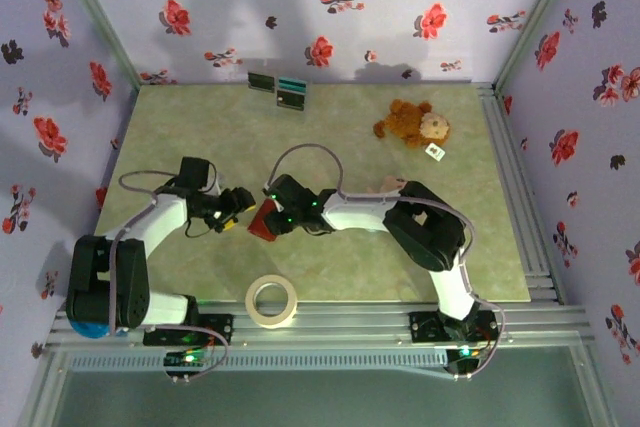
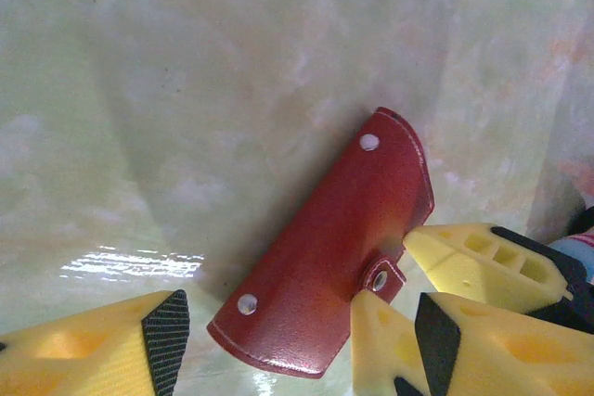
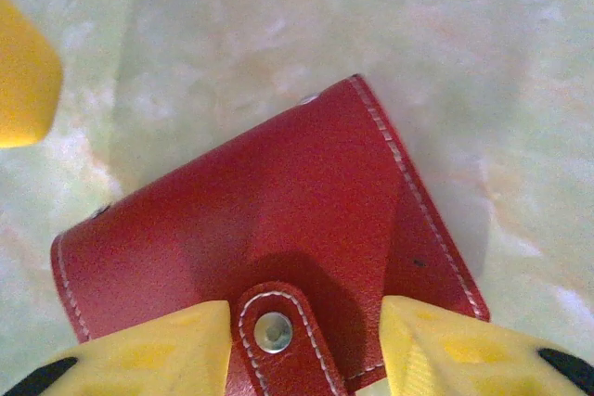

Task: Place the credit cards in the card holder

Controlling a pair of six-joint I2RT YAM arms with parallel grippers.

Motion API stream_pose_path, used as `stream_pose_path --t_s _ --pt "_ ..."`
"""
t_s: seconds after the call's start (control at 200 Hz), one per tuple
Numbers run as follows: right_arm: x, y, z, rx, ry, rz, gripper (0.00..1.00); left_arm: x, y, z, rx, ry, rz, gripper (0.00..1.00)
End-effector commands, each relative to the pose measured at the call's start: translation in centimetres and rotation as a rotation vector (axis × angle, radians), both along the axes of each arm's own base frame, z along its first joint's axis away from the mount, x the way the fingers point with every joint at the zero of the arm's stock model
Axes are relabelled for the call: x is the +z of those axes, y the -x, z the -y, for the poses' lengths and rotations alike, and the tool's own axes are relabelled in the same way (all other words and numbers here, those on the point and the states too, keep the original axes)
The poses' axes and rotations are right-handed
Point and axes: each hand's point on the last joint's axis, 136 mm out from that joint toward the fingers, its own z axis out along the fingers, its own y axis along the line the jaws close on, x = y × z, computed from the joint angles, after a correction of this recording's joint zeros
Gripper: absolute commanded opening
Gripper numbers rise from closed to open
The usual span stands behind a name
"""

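The card holder [image 1: 262,223] is the red wallet lying snapped shut mid-table between both grippers. In the left wrist view the card holder [image 2: 325,229] stands tilted, and my left gripper [image 2: 297,340] is open around its lower end, pads clear of it. My right gripper [image 3: 302,322] is open, with one yellow finger [image 3: 148,350] against the snap strap [image 3: 274,333] and the other on the red face of the card holder [image 3: 260,201]. From above, the left gripper [image 1: 240,209] and right gripper [image 1: 273,215] almost meet. The credit cards [image 1: 281,90], dark and teal, stand at the back wall.
A brown plush toy [image 1: 412,124] lies at the back right. A roll of tape [image 1: 272,301] sits near the front edge between the arm bases. Flowered walls close in the table on three sides.
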Motion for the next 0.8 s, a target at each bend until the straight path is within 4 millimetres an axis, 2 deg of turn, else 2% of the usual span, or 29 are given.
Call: stream_pose_path --t_s 0.0,0.185,0.265,0.375,0.48,0.59,0.725,0.795 --pt "-1.4 -0.1 2.6 0.032 0.177 0.066 0.44 0.3 -0.9 0.6 -0.033 0.004 0.023 0.67" --pt "-0.7 -1.5 7.9 -0.107 0.349 0.156 0.45 -0.5 -0.5 3.4 -0.113 0.046 0.016 0.67" --pt "-0.4 -2.1 10.2 -0.187 0.365 0.164 0.49 -0.6 -0.3 4.8 -0.149 0.079 0.007 0.66" --pt "0.6 -2.5 12.2 -0.266 0.326 0.121 0.49 -0.6 -0.3 5.8 -0.157 0.105 0.009 0.64" --pt "2.0 -2.8 13.0 -0.309 0.248 0.088 0.52 -0.1 -0.4 6.6 -0.176 0.143 0.01 0.62" --pt "3.9 -3.2 12.2 -0.298 0.117 0.023 0.55 0.7 -0.7 6.9 -0.171 0.165 0.028 0.6" --pt "6.2 -5.3 13.2 -0.334 0.114 0.076 0.56 1.8 -1.1 6.9 -0.179 0.152 0.043 0.61" --pt "7.5 -6.9 13.8 -0.382 0.08 0.067 0.57 2.2 -1.3 6.2 -0.161 0.103 0.053 0.62"
